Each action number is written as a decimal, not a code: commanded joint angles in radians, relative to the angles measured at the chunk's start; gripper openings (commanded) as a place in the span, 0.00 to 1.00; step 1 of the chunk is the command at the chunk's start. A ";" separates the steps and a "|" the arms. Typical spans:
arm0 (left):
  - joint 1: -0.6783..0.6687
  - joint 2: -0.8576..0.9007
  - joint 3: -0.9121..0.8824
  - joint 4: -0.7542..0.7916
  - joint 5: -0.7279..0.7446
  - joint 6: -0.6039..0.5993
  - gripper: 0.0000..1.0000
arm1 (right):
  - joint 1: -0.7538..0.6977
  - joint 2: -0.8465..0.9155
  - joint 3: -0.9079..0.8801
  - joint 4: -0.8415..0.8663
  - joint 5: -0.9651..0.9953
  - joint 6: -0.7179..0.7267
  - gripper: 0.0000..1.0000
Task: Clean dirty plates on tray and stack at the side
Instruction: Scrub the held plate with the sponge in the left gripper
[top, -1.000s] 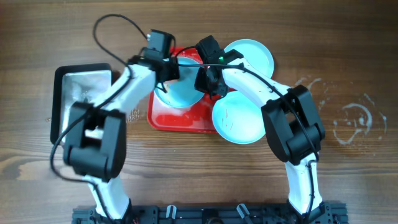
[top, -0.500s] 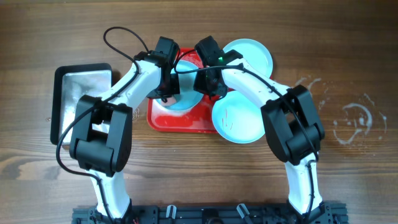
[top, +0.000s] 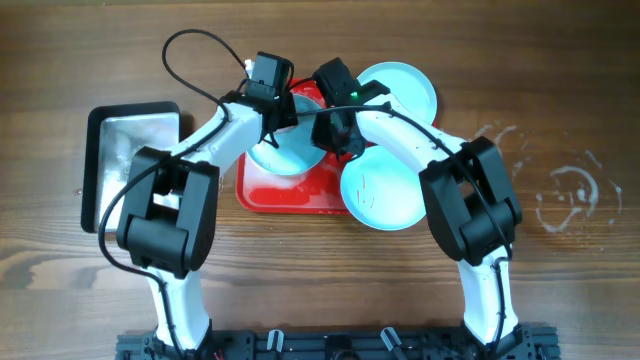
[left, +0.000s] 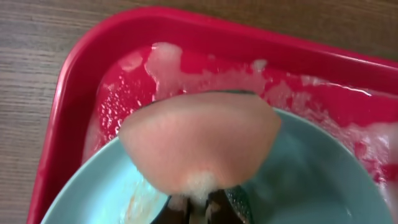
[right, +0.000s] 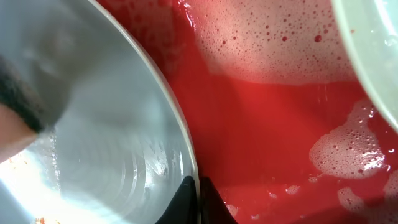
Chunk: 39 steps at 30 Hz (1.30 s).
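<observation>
L gripper (left: 202, 208) clamped on pink sponge (left: 199, 143), directly over plate (left: 311, 180) at left side of tray (left: 74, 68). R gripper (right: 198, 196) pinched shut on plate's right rim. Round, no long axis; L nearer for scrubbing.

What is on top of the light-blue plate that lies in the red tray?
A pink sponge with white foam, shut in the left jaws, sits on the plate. The plate's surface beneath the sponge is covered, so dirt there cannot be seen.
</observation>
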 joint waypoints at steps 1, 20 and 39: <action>0.004 0.051 -0.016 -0.098 -0.195 -0.017 0.04 | 0.002 0.018 -0.011 -0.006 -0.002 -0.023 0.04; -0.001 0.051 -0.016 -0.462 0.369 0.137 0.04 | 0.002 0.018 -0.011 0.004 -0.013 -0.029 0.04; 0.009 0.051 -0.016 -0.421 -0.247 -0.174 0.04 | 0.002 0.018 -0.011 0.004 -0.013 -0.029 0.04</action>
